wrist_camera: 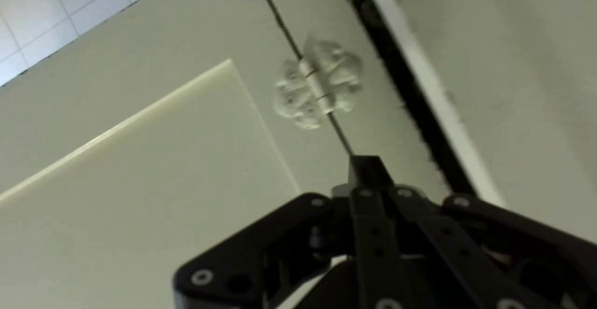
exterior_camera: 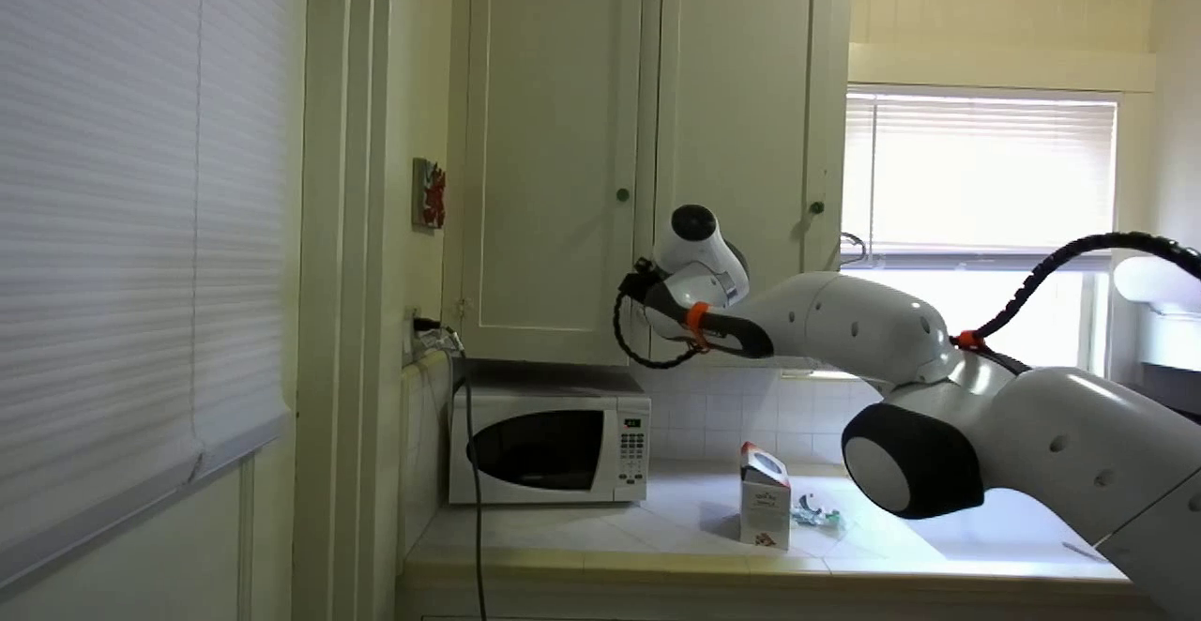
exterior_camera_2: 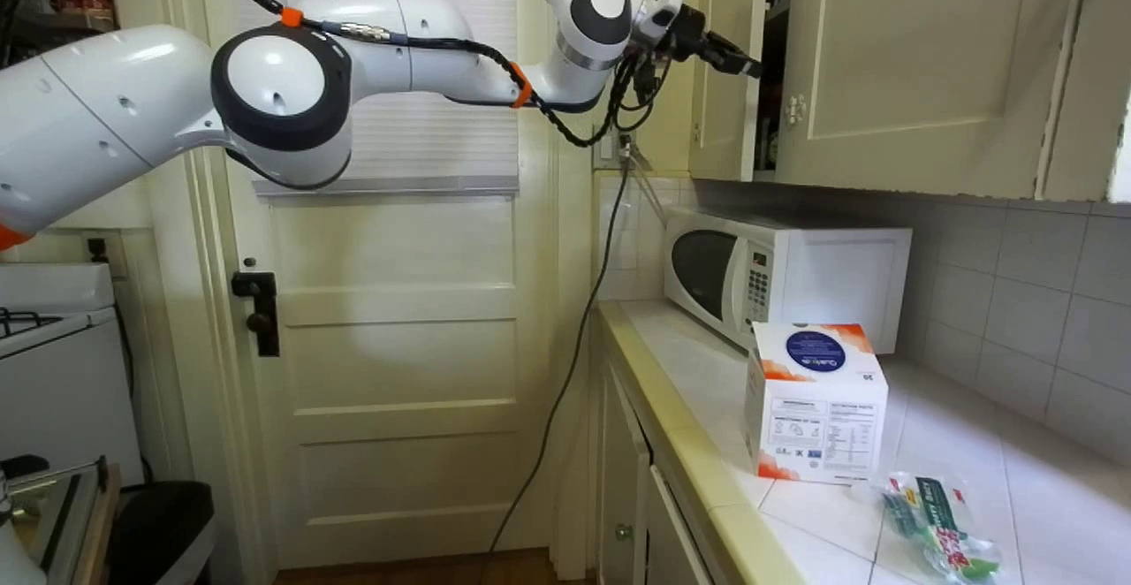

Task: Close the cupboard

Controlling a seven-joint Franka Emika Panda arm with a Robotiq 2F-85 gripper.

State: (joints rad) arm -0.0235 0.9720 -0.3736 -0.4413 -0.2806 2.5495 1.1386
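Observation:
The cupboard's cream door stands ajar in an exterior view, and a dark gap with dim shelf contents shows beside its edge. Its flat front, with a green knob, appears in another exterior view. My black gripper is shut with nothing between its fingers, its tips close to the door's free edge; whether they touch it I cannot tell. In the wrist view the gripper points at the frame strip beside a white hinge. The cupboard door's pale edge lies right of it, past the dark gap.
The neighbouring cabinet door is closed on its hinges. Below the cabinets, a white microwave, a white-and-orange box and a crumpled plastic packet rest on the tiled counter. A cord hangs past the counter's end.

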